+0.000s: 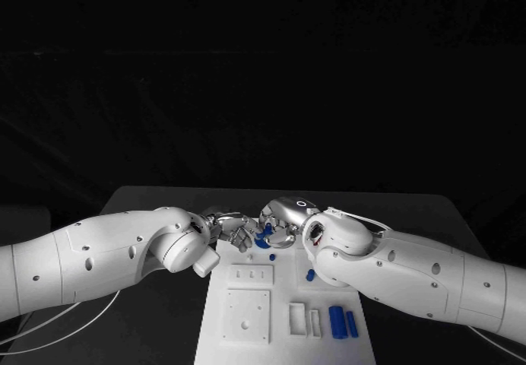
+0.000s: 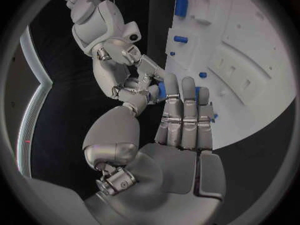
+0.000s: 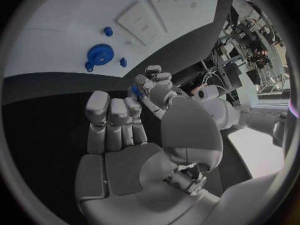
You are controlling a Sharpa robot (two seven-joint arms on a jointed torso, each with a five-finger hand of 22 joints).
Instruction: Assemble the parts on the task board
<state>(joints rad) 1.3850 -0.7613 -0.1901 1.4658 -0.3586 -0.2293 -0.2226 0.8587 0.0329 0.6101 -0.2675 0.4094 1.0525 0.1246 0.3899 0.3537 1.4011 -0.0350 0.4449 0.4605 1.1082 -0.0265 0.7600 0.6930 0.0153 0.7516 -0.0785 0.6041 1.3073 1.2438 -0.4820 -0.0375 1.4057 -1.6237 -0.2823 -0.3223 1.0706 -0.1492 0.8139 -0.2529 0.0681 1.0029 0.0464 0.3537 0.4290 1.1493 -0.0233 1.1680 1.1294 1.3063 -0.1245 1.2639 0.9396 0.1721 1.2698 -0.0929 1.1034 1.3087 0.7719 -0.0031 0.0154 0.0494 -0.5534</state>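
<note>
Above the far end of the white task board (image 1: 287, 334), both robot hands (image 1: 255, 232) jointly pinched one small blue plastic part (image 2: 161, 89), apparently for a hand-to-hand transfer.

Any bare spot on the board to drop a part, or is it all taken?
Crowded at the far end: both hands, left hand and right hand, meet over the task board edge around a blue part. Free: the bare strip between the small blue peg and the white slotted block, and the near left corner beside the large white block. Blue cylinders fill the near right.
</note>
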